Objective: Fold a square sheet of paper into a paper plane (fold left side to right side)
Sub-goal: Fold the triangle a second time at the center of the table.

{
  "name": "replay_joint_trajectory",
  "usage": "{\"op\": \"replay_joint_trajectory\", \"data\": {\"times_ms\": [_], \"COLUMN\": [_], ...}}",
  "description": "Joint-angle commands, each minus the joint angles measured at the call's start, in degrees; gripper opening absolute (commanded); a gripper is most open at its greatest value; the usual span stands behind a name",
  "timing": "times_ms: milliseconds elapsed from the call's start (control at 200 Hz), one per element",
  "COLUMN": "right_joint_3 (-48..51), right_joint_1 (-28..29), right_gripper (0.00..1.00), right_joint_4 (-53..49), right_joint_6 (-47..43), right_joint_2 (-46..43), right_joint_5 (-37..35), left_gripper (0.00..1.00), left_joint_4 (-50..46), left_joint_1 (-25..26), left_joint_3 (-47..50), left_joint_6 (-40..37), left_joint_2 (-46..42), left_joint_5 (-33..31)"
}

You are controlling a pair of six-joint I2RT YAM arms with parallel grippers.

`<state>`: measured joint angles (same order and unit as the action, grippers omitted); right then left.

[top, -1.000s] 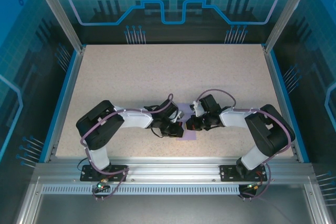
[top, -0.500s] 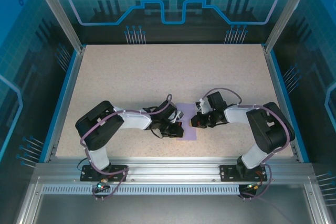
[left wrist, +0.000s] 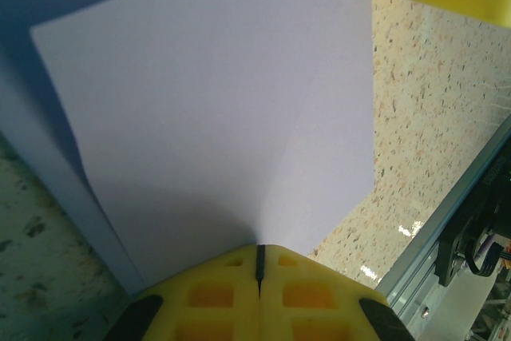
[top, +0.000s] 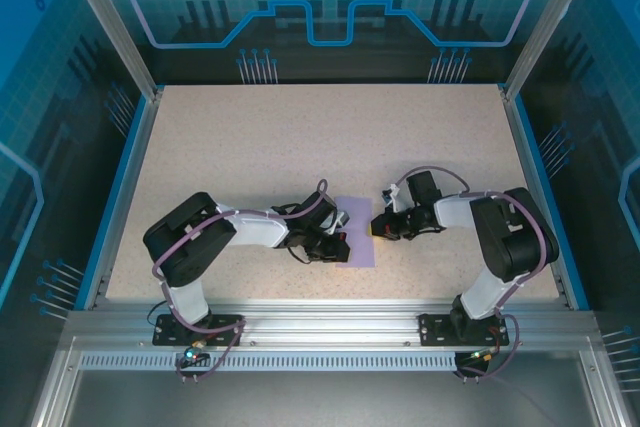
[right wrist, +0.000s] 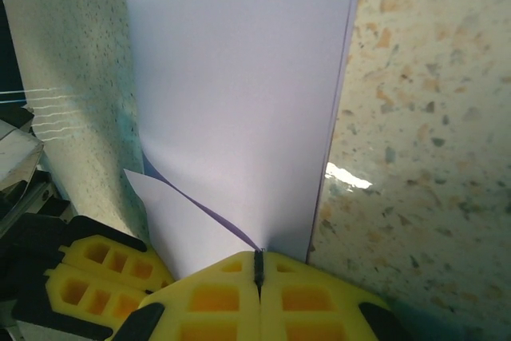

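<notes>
From above, the square sheet of paper [top: 356, 233] lies near the middle of the speckled worktop [top: 300, 137], towards its near edge. The left end effector [top: 338, 245] is at its left side and the right end effector [top: 379, 228] at its right edge. In the left wrist view, the yellow fingers [left wrist: 215, 285] are clenched together, with the lavender paper running into their seam, one layer lying over another. In the right wrist view, the fingers [right wrist: 215, 297] are likewise pinched on the paper's edge. The sheet shows here as a doubled strip with a loose flap curling at the lower left. The paper looks thin, light and limp, likely to buckle or slide. It is probably best pinched near a corner or edge and kept low to the worktop.
</notes>
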<state>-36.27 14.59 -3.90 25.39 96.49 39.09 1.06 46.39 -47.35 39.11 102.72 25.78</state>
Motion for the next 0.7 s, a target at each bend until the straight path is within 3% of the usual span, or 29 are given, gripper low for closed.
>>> {"op": "replay_joint_trajectory", "data": {"times_ms": [0,155,215,325,525,695], "right_joint_3": [-0.29,-0.35,-0.37,-0.41,2.27,6.34], "right_joint_1": [-1.65,-1.96,-2.36,-2.92,-3.14,-2.85], "right_gripper": [0.0,0.0,0.0,0.12,0.31,0.46], "right_joint_4": [0.29,0.61,1.2,1.25,-0.5,0.21], "right_joint_6": [-1.39,-1.4,-0.92,-0.52,0.29,2.53], "right_joint_2": [1.7,-0.49,-1.93,-6.07,-15.88,-22.96], "right_joint_5": [-2.32,-1.37,-0.64,-1.12,-8.34,-8.97], "left_gripper": [0.0,0.07,0.16,0.33,0.52,0.56], "left_joint_4": [-5.82,-4.77,-4.56,-4.85,-10.61,-11.32], "left_joint_1": [0.45,0.48,0.3,-0.61,-4.13,-6.97], "left_joint_3": [2.94,2.13,1.52,-0.06,-1.83,-2.9], "left_joint_6": [0.47,-1.06,-1.94,-3.36,-7.03,-9.3], "left_joint_2": [0.12,-3.24,-5.24,-9.11,-14.22,-11.32], "left_joint_5": [-0.79,0.19,0.39,1.37,-2.14,-2.4]}}
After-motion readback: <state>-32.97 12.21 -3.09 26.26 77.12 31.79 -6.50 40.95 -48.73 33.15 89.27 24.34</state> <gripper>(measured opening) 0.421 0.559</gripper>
